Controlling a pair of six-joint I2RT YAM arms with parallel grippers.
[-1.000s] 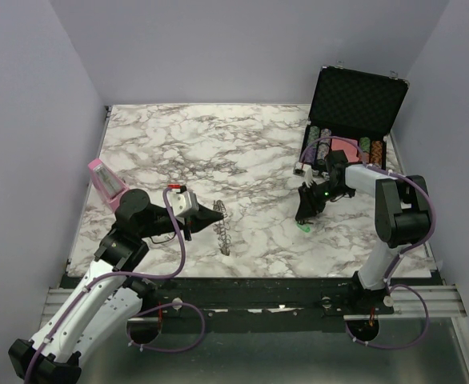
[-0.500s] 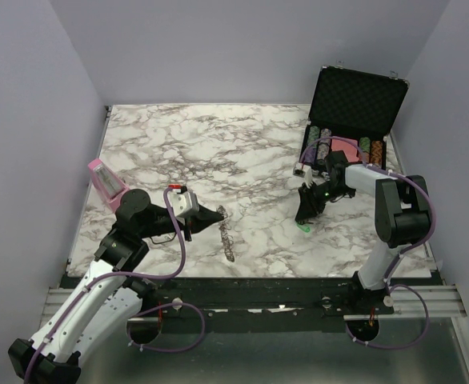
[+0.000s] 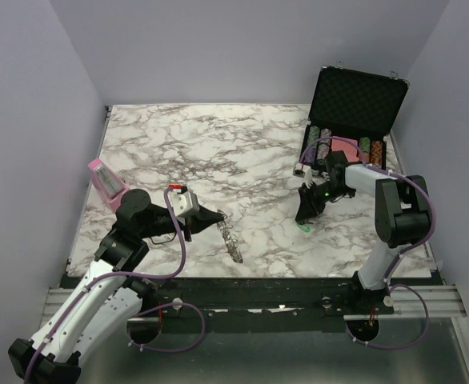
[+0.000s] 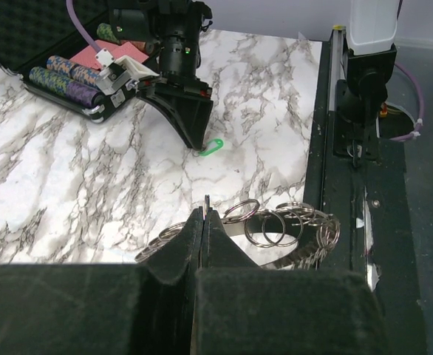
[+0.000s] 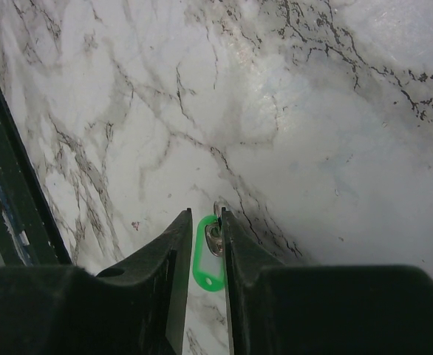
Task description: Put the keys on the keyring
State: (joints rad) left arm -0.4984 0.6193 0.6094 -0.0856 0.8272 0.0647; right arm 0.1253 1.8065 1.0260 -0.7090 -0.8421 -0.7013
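My left gripper (image 3: pixel 218 216) is shut on the keyring (image 3: pixel 230 240), a silvery ring with small split rings along its rim, and holds it on edge high above the marble. In the left wrist view the closed jaws (image 4: pixel 204 216) pinch its rim and the ring (image 4: pixel 290 233) curves off to the right. A green key tag (image 3: pixel 304 227) lies on the table. My right gripper (image 3: pixel 305 216) points down over it. In the right wrist view the fingers (image 5: pixel 206 218) stand narrowly apart astride the green tag (image 5: pixel 208 266), whose metal loop is by the right finger. No other keys show.
An open black case (image 3: pixel 353 100) with rows of striped poker chips (image 3: pixel 338 146) stands at the back right, just behind my right arm. A pink object (image 3: pixel 105 182) lies at the left table edge. A black rail (image 3: pixel 250 282) runs along the near edge.
The keyring has turned in my left gripper; its near end has swung to the right and toward the front edge. The right arm and green tag have not moved.
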